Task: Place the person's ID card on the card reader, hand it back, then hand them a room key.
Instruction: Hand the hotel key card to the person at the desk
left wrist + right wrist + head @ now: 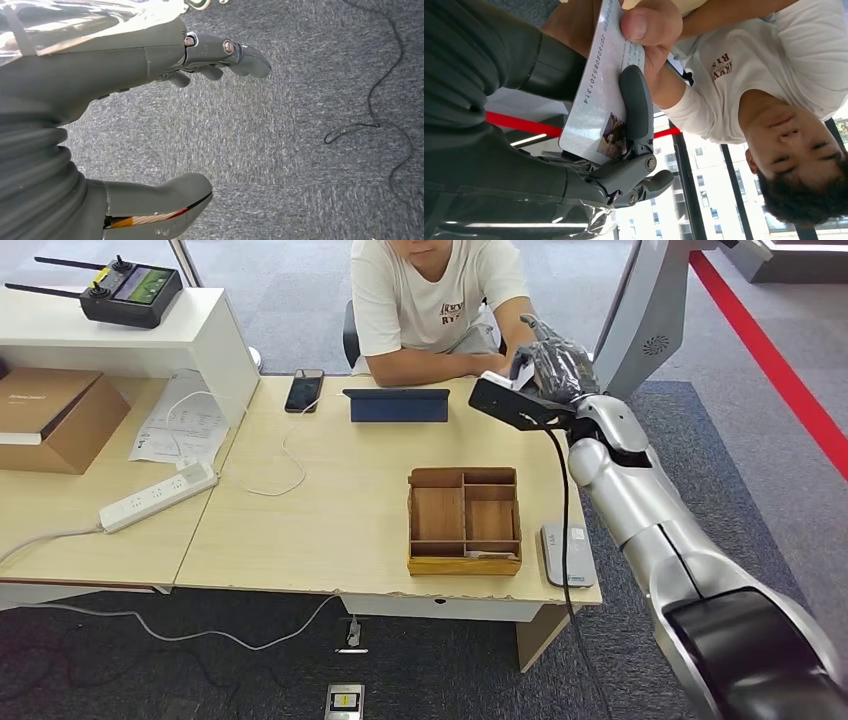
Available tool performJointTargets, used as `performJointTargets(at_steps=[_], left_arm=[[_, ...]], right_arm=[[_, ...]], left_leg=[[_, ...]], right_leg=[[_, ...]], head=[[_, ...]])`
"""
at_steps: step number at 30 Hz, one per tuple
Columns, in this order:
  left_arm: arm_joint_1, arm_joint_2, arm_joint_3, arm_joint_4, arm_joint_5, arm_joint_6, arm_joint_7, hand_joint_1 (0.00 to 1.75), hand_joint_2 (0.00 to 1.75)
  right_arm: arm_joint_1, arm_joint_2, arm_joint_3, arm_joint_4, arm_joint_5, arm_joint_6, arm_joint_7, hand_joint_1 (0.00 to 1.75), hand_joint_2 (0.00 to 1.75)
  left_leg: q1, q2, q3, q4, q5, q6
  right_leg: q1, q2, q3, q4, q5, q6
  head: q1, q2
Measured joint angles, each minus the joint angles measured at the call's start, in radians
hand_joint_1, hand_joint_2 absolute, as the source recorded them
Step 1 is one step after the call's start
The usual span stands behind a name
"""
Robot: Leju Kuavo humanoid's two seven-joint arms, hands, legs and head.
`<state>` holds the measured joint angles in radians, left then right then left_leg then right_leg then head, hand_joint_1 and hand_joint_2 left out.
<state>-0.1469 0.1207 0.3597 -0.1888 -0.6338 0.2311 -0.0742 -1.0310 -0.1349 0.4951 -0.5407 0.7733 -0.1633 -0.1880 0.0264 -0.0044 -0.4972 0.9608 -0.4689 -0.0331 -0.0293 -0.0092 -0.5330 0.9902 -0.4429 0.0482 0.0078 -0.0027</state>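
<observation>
Your right hand (pixel 556 368) is reaching across the far edge of the desk (pixel 330 510) toward the seated person (pixel 430 300), and in the right wrist view its fingers (pixel 636 107) are lying against the ID card (pixel 599 95) while the person's hand (pixel 651 27) is pinching the card's other end. Both of you are touching the card at once, so you are mid-handover. I cannot tell from these pictures whether the card is coming to you or going back. I judge it more likely the first pass, since nothing here is showing the card having visited the reader, but that is a guess. Treat the reader step, the return and the room key as still open.

The card reader (pixel 568 555) is lying back toward your body from the right hand, near the desk's near edge, with nothing resting on it.

Just beside the reader, on the side away from your right arm, the wooden tray (pixel 464 562) is sitting with several compartments. Those farther from you are looking bare; the long strip nearest you is holding something pale and flat, possibly the room keys, though it is too small to be sure.

Your left hand (pixel 150 125) is hanging over the grey carpet (pixel 300 150), thumb and fingers spread apart, holding nothing.
</observation>
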Motion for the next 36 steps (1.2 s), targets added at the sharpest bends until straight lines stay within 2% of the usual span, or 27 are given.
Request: performJointTargets(at_steps=[4, 5, 8, 9, 12, 16, 22, 25, 30, 34, 36], left_arm=[[0.002, -0.001, 0.000, 0.000, 0.002, 0.002, -0.002, 0.00, 1.75], [0.003, -0.001, 0.000, 0.000, 0.003, 0.002, -0.002, 0.00, 1.75], [0.005, -0.001, 0.000, 0.000, 0.003, 0.002, -0.002, 0.00, 1.75], [0.006, -0.001, 0.000, 0.000, 0.004, 0.002, -0.002, 0.00, 1.75], [0.008, -0.001, 0.000, 0.000, 0.007, 0.003, -0.002, 0.00, 1.75], [0.009, -0.001, 0.000, 0.000, 0.010, 0.004, -0.003, 0.00, 0.00], [0.012, -0.001, 0.000, 0.000, 0.015, 0.013, -0.007, 0.00, 0.00], [0.017, -0.002, 0.000, 0.000, 0.021, 0.020, -0.015, 0.00, 0.00], [0.026, -0.002, 0.006, 0.002, 0.031, 0.021, -0.012, 0.00, 0.00], [0.029, -0.002, 0.013, 0.004, 0.034, 0.017, 0.003, 0.00, 0.00], [0.030, -0.002, 0.016, 0.005, 0.036, 0.015, 0.005, 0.00, 0.00]], right_arm=[[-0.015, 0.023, 0.013, 0.048, 0.002, 0.004, 0.001, 1.75, 1.75], [-0.016, 0.027, 0.016, 0.057, 0.003, 0.004, 0.000, 1.44, 1.75], [-0.021, 0.035, 0.022, 0.082, 0.004, 0.001, -0.003, 0.13, 1.75], [-0.022, 0.037, 0.024, 0.087, 0.004, -0.001, -0.006, 0.00, 1.75], [-0.024, 0.043, 0.028, 0.099, 0.005, -0.013, -0.013, 0.00, 1.75], [-0.030, 0.051, 0.030, 0.113, 0.000, -0.028, -0.018, 0.00, 1.75], [-0.044, 0.052, 0.033, 0.124, -0.029, -0.038, -0.046, 0.00, 1.75], [-0.054, 0.052, 0.030, 0.123, -0.093, -0.009, -0.065, 0.00, 1.75], [-0.055, 0.045, -0.012, 0.098, -0.310, 0.150, -0.056, 0.00, 1.75], [-0.008, 0.018, -0.049, 0.009, -0.568, 0.332, 0.017, 0.00, 1.75], [0.043, -0.003, -0.055, -0.058, -0.673, 0.376, 0.062, 0.00, 1.75]], left_leg=[[0.000, 0.000, 0.000, 0.000, 0.000, 0.000], [0.000, 0.000, 0.000, 0.000, 0.000, 0.000], [0.000, 0.000, -0.001, 0.000, 0.000, 0.000], [0.000, 0.000, -0.001, 0.000, 0.000, 0.000], [0.000, 0.000, -0.001, 0.000, 0.000, 0.000], [0.000, 0.000, -0.001, 0.000, 0.000, 0.000], [0.000, 0.000, -0.001, 0.001, 0.000, 0.000], [0.000, 0.000, -0.001, 0.001, 0.000, 0.000], [0.000, 0.000, -0.001, 0.001, 0.000, 0.000], [0.000, 0.000, -0.001, 0.002, 0.000, 0.000], [0.000, 0.000, -0.001, 0.002, 0.000, 0.000]], right_leg=[[0.000, 0.000, 0.000, 0.000, 0.000, 0.000], [0.000, 0.000, 0.000, 0.000, 0.000, 0.000], [0.000, 0.000, -0.001, 0.000, 0.000, 0.000], [0.000, 0.000, -0.001, 0.000, 0.000, 0.000], [0.000, 0.000, -0.001, 0.000, 0.000, 0.000], [0.000, 0.000, -0.001, 0.000, 0.000, 0.000], [0.000, 0.000, -0.001, 0.000, 0.000, 0.000], [0.000, 0.000, -0.001, 0.000, 0.000, 0.000], [0.000, 0.000, -0.001, 0.000, 0.000, 0.000], [0.000, 0.000, -0.001, 0.000, 0.000, 0.000], [0.000, 0.000, -0.001, 0.000, 0.000, 0.000]], head=[[0.000, 0.000], [0.000, 0.000], [0.000, 0.000], [0.000, 0.000], [0.000, 0.000], [0.000, 0.000], [0.000, 0.000], [0.000, 0.000], [0.000, 0.000], [0.000, 0.000], [0.000, 0.000]])
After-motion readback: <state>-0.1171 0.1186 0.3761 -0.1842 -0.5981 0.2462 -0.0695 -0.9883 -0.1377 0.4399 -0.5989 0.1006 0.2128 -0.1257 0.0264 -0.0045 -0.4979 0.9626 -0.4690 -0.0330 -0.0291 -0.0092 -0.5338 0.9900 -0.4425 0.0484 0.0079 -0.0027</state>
